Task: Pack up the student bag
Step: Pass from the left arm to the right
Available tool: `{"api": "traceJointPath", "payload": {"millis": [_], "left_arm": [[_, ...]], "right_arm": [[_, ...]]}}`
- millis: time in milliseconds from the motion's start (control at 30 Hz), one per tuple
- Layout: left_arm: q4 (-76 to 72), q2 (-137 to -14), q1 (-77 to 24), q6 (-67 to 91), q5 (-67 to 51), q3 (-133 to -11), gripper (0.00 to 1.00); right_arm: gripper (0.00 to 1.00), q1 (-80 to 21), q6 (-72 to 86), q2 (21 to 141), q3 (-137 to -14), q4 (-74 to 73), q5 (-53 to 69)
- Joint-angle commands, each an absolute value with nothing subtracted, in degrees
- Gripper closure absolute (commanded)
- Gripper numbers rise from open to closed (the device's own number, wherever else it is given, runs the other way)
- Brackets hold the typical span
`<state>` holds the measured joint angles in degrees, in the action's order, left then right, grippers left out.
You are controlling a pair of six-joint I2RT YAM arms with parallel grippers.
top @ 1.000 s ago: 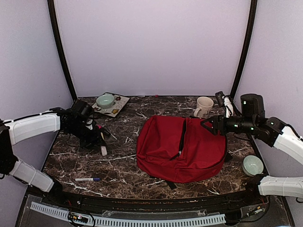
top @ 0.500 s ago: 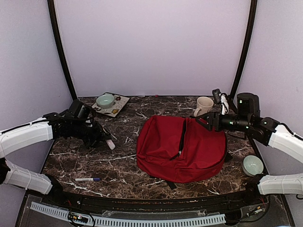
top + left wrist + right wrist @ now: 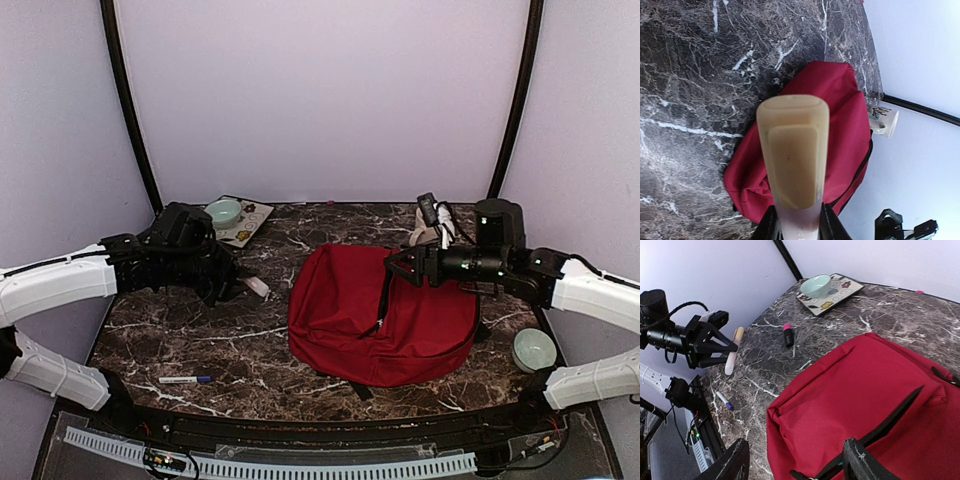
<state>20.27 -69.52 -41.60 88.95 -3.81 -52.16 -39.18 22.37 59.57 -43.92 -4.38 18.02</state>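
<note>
The left gripper (image 3: 238, 282) is pinching a cream-capped tube (image 3: 792, 155) above the marble table (image 3: 250, 350), left of the red student bag (image 3: 400, 325), which is lying mid-table. The right gripper (image 3: 797, 465) is hovering with fingers (image 3: 860, 462) spread over the bag's zipper (image 3: 385, 285). The next move likely calls for bringing the grippers together so the right one can take the tube.

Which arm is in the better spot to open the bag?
Right. The right gripper hangs open just over the bag and its zipper; the left gripper is shut on a cream tube, off to the bag's side.
</note>
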Motion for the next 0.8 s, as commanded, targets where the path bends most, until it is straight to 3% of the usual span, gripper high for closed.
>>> {"api": "traceJointPath", "payload": {"millis": [0, 267, 433, 767], "left_arm": [[15.54, -70.72, -44.83, 98.30, 0.94, -53.98, 1.00], [6.64, -75.87, -49.58, 104.24, 6.18, -58.97, 1.00], [6.45, -79.15, -51.32, 103.61, 10.28, -65.22, 1.00], [-0.48, -81.12, -52.85, 104.42, 11.58, -66.25, 1.00]], "right_arm": [[0.36, -43.79, 21.34, 63.74, -47.89, 2.69, 17.27], [0.37, -50.65, 22.25, 73.54, -54.85, 6.36, 15.22], [0.38, -51.93, 28.23, 77.91, -56.78, 11.39, 13.41], [0.39, -52.90, 31.90, 83.49, -60.65, 16.22, 11.30]]}}
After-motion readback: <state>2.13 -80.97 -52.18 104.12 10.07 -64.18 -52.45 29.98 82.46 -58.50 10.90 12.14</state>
